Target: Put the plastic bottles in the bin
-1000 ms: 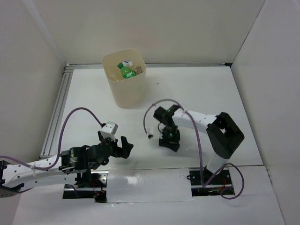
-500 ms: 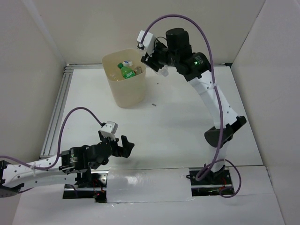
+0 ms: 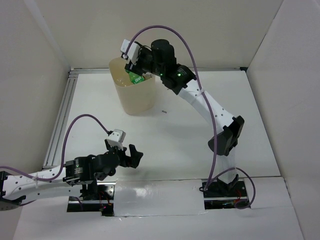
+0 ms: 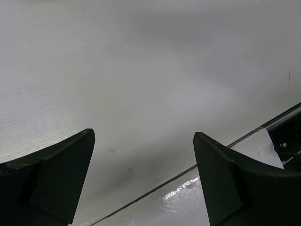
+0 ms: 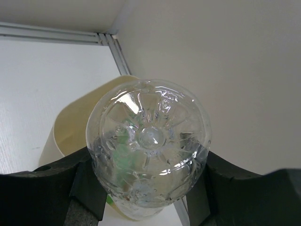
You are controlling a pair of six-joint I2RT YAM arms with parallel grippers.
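While one clear bottle hangs over the bin, the job looks nearly finished.
Right jaws pinch a colourless plastic bottle [image 5: 148,141] by its sides, base turned toward the wrist view, directly above the open mouth of the bin [image 3: 131,102] at the far side of the desk [image 3: 210,105]. Inside the bin a green bottle [image 3: 133,78] shows beside other pale shapes, too hidden to count. Left jaws are spread wide and hold nothing, low over the near part of the desk. I see no bottle lying on the desk in the overhead view, so I judge that only letting this one drop remains.
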